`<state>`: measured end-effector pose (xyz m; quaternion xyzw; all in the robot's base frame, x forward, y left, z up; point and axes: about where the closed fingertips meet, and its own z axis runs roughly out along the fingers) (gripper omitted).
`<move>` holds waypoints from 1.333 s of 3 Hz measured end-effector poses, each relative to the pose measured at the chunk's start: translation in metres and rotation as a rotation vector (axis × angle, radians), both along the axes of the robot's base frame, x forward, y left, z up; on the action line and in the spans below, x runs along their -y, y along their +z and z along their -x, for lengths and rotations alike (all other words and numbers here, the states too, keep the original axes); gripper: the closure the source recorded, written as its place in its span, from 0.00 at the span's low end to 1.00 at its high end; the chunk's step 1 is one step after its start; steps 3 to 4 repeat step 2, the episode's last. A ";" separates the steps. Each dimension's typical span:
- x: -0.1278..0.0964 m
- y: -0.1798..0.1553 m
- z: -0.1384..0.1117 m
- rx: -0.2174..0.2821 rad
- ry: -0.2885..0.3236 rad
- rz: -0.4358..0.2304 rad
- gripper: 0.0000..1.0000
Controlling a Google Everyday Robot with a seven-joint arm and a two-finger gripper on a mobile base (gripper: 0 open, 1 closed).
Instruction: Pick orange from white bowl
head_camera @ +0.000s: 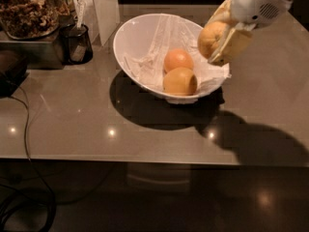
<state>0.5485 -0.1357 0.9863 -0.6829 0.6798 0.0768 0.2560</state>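
My gripper [219, 36] is shut on the orange [210, 38], a pale yellow-orange dimpled fruit, and holds it lifted above the right rim of the white bowl [130, 37]. The bowl is large and glossy, with a wrinkly whitish liner sheet [159, 64] inside. Two other fruits lie in the bowl: a deep-orange one [178, 60] and a rounder orange one [179, 81] in front of it. The white arm [256, 4] comes in from the upper right.
The bowl stands on a grey glossy table [72, 124]. A dark mesh cup [76, 43] and a clear jar of snacks [26, 11] stand at the back left. A black cable [24, 144] hangs over the table's left front edge.
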 end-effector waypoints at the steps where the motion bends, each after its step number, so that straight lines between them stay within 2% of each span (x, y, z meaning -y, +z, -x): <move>1: 0.021 0.024 0.027 0.081 -0.056 -0.097 1.00; 4: 0.021 0.024 0.027 0.081 -0.056 -0.097 1.00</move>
